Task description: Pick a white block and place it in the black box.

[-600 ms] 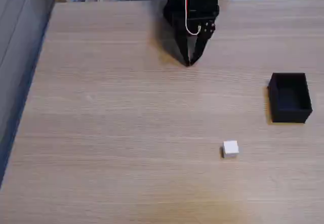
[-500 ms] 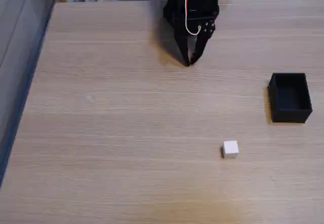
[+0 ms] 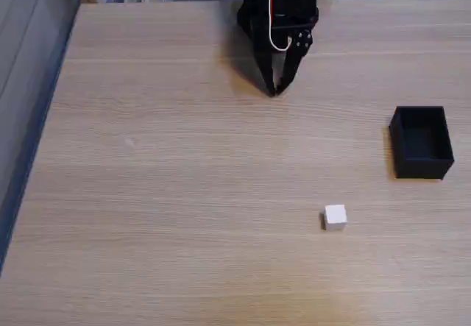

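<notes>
Almost nothing is changing since the earlier frames: the claw (image 3: 274,90) is staying at the same place near the far edge of the worktop (image 3: 169,193), with only a very slight shift of the arm, and the block and the box are keeping their places.

The claw is pointing down toward the wood, and its two fingers are meeting at the tips, so it is closed and it is gripping nothing. The block (image 3: 335,216) is lying alone on the worktop, toward the near edge and somewhat right of the middle, well apart from the claw. The box (image 3: 421,141) is standing close to the right edge, open side up, and it is looking empty as far as the dark inside is showing. Block and box are apart from each other, the box being farther from the near edge.

I am judging that the task is only at its beginning: the arm is waiting or just starting the reach, and no grasp is made yet. The next move is calling for opening the fingers, travelling toward the near edge and a little right until the claw is above the block, then lowering so one finger is coming on each side of it before closing.
</notes>
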